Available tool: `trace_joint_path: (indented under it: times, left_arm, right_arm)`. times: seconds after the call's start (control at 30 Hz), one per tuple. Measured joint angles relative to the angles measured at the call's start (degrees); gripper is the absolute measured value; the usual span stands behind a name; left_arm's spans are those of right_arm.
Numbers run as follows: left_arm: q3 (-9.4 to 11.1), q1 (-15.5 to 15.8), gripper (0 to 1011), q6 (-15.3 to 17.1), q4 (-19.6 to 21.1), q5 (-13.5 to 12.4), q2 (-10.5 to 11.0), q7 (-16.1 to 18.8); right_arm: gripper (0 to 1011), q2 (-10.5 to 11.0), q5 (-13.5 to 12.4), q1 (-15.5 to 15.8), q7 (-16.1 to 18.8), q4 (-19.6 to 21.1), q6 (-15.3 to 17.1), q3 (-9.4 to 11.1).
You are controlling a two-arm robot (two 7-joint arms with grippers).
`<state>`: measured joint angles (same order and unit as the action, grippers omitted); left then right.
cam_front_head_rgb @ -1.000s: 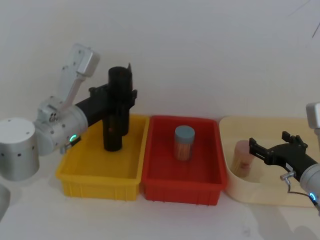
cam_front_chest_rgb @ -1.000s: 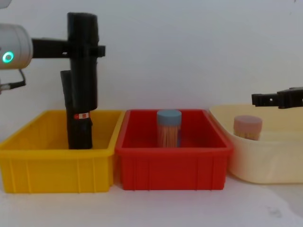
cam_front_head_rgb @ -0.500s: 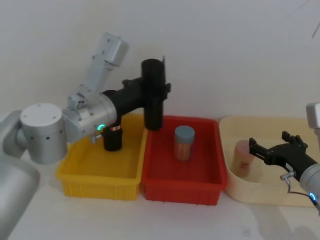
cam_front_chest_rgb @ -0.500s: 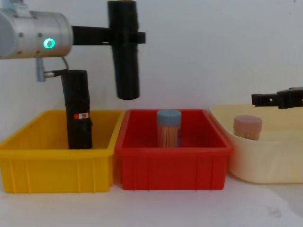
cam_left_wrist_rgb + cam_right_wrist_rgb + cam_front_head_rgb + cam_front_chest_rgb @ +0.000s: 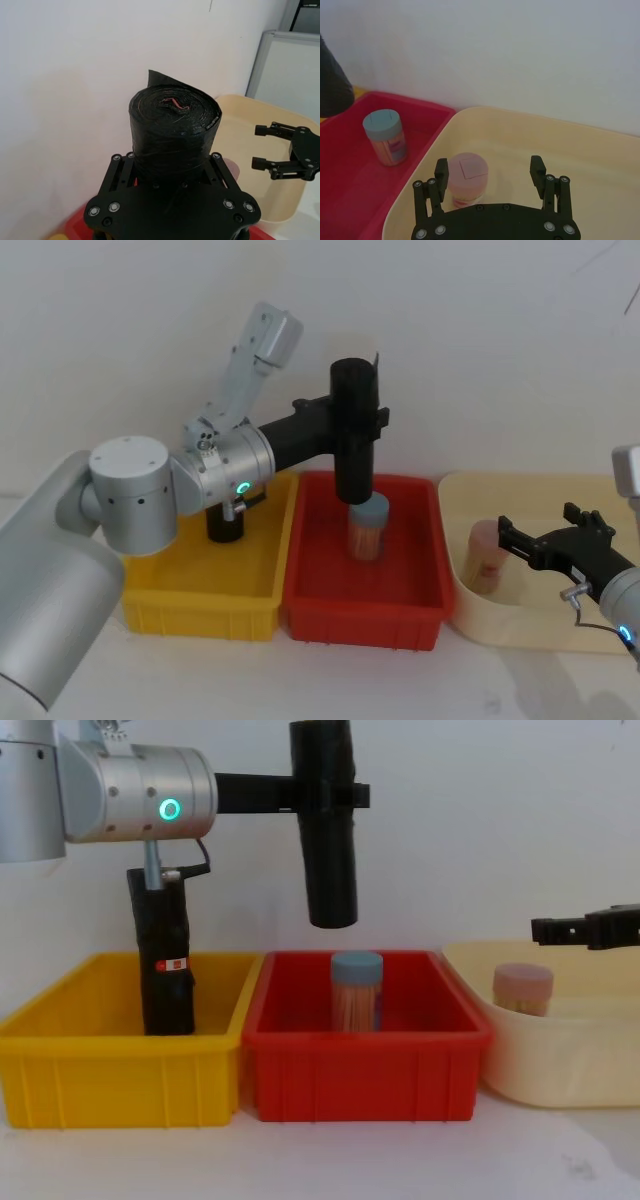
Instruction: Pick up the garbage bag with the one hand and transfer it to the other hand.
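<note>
Shows a tiny red-and-white sticker (image 5: 168, 964), too small to read, on the other roll (image 5: 165, 1010). Squeezes the garbage bag (image 5: 330, 870) in the left gripper (image 5: 358, 422) above the red bin (image 5: 365, 1065), nearer 3 o'clock than before. Holds the right gripper (image 5: 489, 167) open and empty at 3 o'clock.

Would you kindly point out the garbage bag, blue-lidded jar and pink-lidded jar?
garbage bag (image 5: 330, 860), chest view, roll's middle.
blue-lidded jar (image 5: 357, 968), chest view, its lid.
pink-lidded jar (image 5: 523, 980), chest view, its lid.

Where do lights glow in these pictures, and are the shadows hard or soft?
Chest view: the green ring light glows behind the left gripper holding the garbage bag; head view: a small blue light glows behind the open right gripper; the shadow under the red bin is soft.
</note>
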<state>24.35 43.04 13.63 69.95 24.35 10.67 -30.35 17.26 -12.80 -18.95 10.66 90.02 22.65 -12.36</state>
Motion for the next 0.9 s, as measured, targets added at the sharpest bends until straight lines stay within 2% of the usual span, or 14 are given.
trace_joint_path:
  times: [0.43,0.9]
  left_arm:
    - [0.9,1.3,471,-0.5,-1.9,0.4,-1.0,-1.1]
    - [1.2,1.8,471,-0.7,-2.7,0.6,-1.5,-1.5]
  right_arm:
    - [1004,0.4,-0.6,-0.4,2.7,1.4,0.7,-0.8]
    - [1004,-0.6,-1.7,-4.0,7.3,1.3,1.2,-4.8]
